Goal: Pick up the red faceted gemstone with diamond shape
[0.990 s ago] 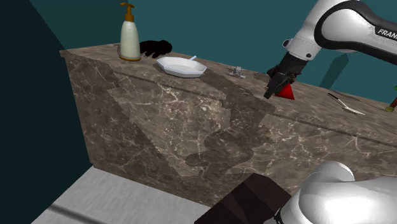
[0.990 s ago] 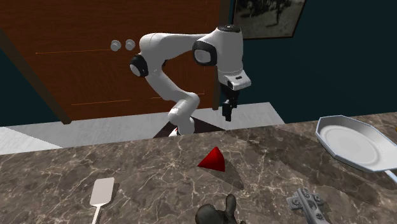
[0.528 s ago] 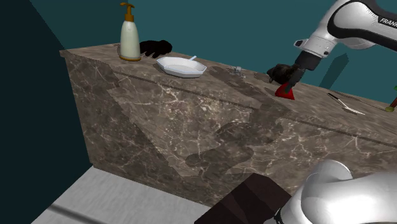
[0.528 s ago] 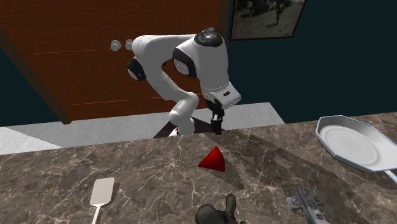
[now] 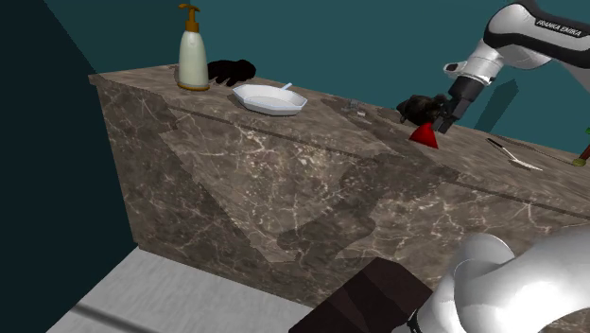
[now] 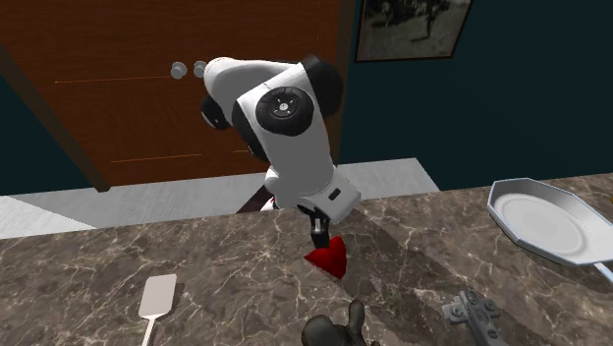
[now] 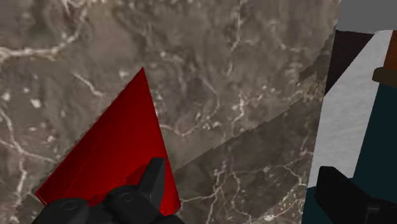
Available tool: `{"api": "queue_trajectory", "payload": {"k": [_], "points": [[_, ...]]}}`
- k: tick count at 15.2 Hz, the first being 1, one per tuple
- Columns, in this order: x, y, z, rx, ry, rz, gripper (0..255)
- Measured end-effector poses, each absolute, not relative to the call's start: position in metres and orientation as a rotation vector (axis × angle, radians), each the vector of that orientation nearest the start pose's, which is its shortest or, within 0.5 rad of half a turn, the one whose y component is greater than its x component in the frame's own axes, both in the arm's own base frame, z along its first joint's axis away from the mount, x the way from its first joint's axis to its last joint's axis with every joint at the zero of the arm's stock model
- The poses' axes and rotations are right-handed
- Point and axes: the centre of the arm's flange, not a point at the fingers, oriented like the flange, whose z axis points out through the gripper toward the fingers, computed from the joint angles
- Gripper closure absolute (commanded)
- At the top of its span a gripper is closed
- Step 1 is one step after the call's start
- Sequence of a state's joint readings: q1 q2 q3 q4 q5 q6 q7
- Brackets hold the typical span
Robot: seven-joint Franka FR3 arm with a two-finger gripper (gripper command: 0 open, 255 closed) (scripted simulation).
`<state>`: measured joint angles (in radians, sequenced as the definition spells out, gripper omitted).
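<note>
Over bench (image 6: 196, 265), hand (image 6: 319, 234) open; red gemstone (image 6: 329, 260) at five o'clock, second exterior view; best centre it first, then close.

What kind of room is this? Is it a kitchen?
Probably a kitchen, in a house. There is a long brown marble counter, with a soap pump bottle and a white dish on it, and a spatula lies there too.
</note>
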<state>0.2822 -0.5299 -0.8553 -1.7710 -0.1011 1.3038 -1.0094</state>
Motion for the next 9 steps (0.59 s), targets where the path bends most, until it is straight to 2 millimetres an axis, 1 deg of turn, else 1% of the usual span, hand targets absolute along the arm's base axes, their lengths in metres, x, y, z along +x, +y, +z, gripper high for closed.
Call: {"api": "queue_trajectory", "payload": {"k": [1,2,3,4,5,9], "points": [[0.288,-0.341,0.656,-2.732,-0.749,-0.172,0],[0.288,-0.358,0.652,-2.693,-0.775,-0.155,0],[0.292,-0.376,0.65,-2.674,-0.802,-0.152,0],[0.294,-0.385,0.648,-2.678,-0.817,-0.145,0],[0.296,-0.388,0.643,-2.682,-0.826,-0.139,0],[0.304,-0.383,0.621,-2.651,-0.856,-0.146,0]]}}
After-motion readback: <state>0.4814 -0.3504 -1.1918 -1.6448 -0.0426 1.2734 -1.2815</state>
